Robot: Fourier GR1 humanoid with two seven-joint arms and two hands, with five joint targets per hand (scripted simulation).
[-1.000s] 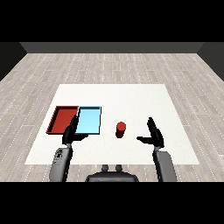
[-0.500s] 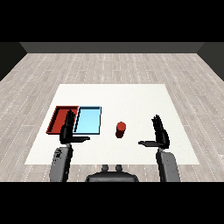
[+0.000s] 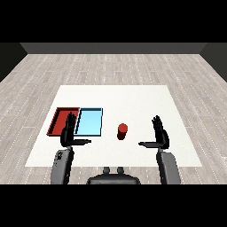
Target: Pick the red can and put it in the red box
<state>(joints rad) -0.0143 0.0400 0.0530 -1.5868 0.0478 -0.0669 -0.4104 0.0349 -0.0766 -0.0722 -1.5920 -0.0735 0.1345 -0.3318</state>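
red can [image 3: 123, 131], a small upright cylinder, is what we are after, though we set the scene out from the biggest thing down. the white square table [image 3: 133, 95] fills the middle of our view. on it, toward nine o'clock, lie the shallow red rectangular tray [image 3: 56, 120] and, touching its right edge, the light blue rectangular tray [image 3: 90, 122]. next come our two black hands. our left hand [image 3: 68, 133] is raised at about eight o'clock, in front of the near edges of both trays, fingers straight and pointing up, thumb stuck out toward the centre. our right hand [image 3: 159, 134] is raised at about four o'clock, fingers also straight and upright, thumb reaching in toward the can. neither hand touches anything.

smallest is the can, standing upright on the bare table close to the centre, just beside the blue tray's right edge and well apart from the red tray. it sits between our hands, nearer our right one.

we judge it light, stiff and smooth-walled, so it could tip over if nudged near the top or slide in a shallow hold. we think the best place to take it is round the middle of its side wall, fingers on one side and thumb opposite, from the right hand.
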